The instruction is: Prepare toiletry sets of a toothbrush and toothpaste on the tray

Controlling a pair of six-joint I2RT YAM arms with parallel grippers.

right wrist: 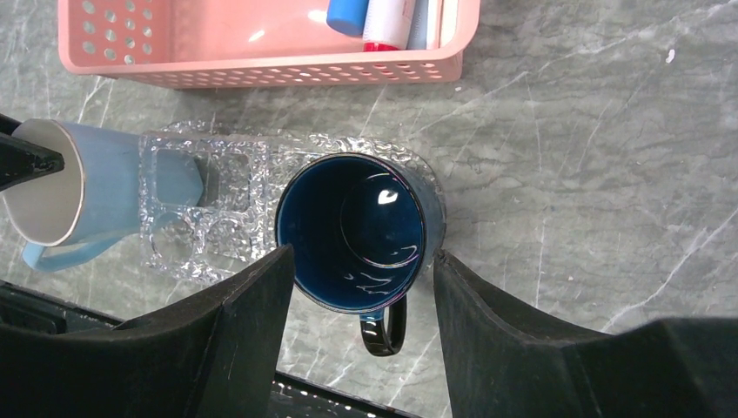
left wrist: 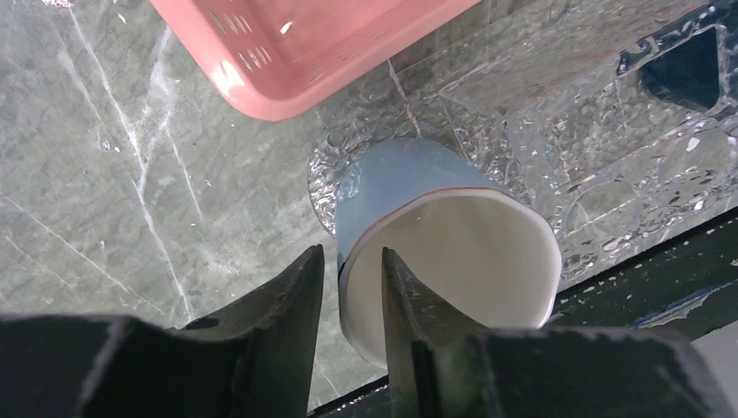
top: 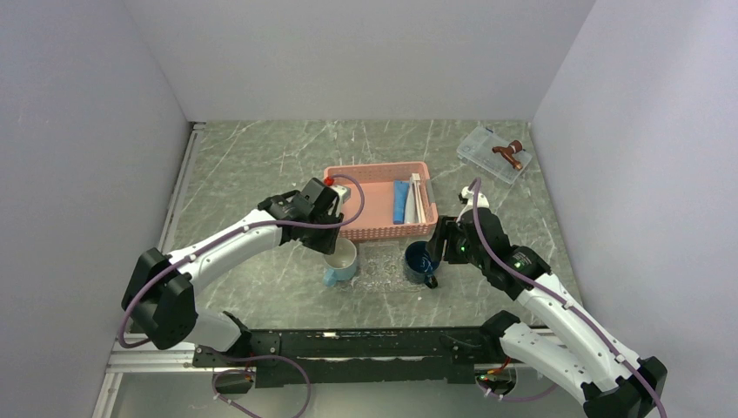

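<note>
The left hand (left wrist: 352, 252) straddles the rim of a light blue mug (left wrist: 409, 183), one finger inside and one outside. The fingers are only narrowly apart. A strip of the white inner wall shows beside the inside finger, so it looks slack on the rim rather than pinching it.

That mug stands on the left end of the tray (left wrist: 557, 131), and what shows of its inside is empty. An open mug on the tray would suit standing a brush and a tube upright in it.

The right hand (right wrist: 363, 252) is spread wide, above a dark blue mug (right wrist: 348, 200). The fingers are clear of its wall. This mug stands on the right end of the tray with its handle toward the near edge of the worktop, and it holds nothing but glare. One mug at each end suggests two sets are intended.

The tray lies close to the near edge of the worktop, about midway along it. Just beyond it, toward the far edge, sits a pink basket (top: 374, 228). The toothpaste (top: 400, 202) and the toothbrush (top: 419, 198) stock lie side by side in the basket's right part, not yet moved to the tray. The rest of the basket is bare.

A small clear box (top: 484, 146) sits near the far right corner of the worktop with a brown piece on it.
</note>
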